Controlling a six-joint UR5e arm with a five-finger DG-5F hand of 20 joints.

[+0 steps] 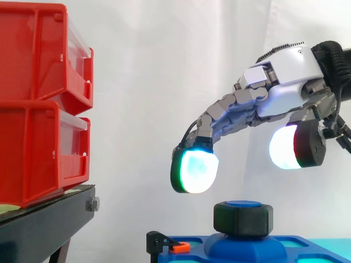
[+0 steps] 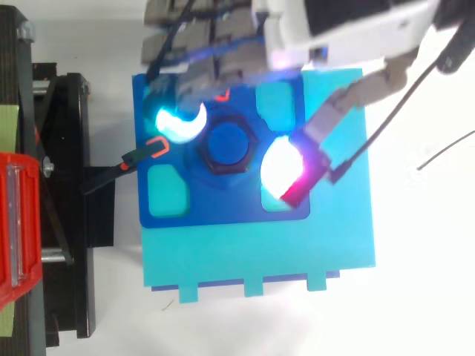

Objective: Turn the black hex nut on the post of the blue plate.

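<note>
The nut [image 1: 243, 218] sat on the post [image 1: 244, 204] in the middle of the blue plate [image 1: 197, 249], with a small orange-tipped clamp [image 1: 174, 246] at the plate's left edge. The hand [image 1: 285, 71] hovered just above the nut, spread and holding nothing. From above, the finger pad [image 2: 178, 122] lay to one side of the nut and the thumb pad [image 2: 286, 167] to the other, both clear of it.

The step in hand looked to be the descent onto the nut. To do it well, the hand should have dropped straight down until the pads were level with the nut's flats, not its top rim. It should then have closed evenly from both sides, so the pinch did not push the nut sideways. A firm squeeze before any twist would have guarded against slipping.

The red bins [image 1: 33, 109] on their stand [image 1: 44, 224] stood well apart to the left, before the curtain [image 1: 164, 66].
</note>
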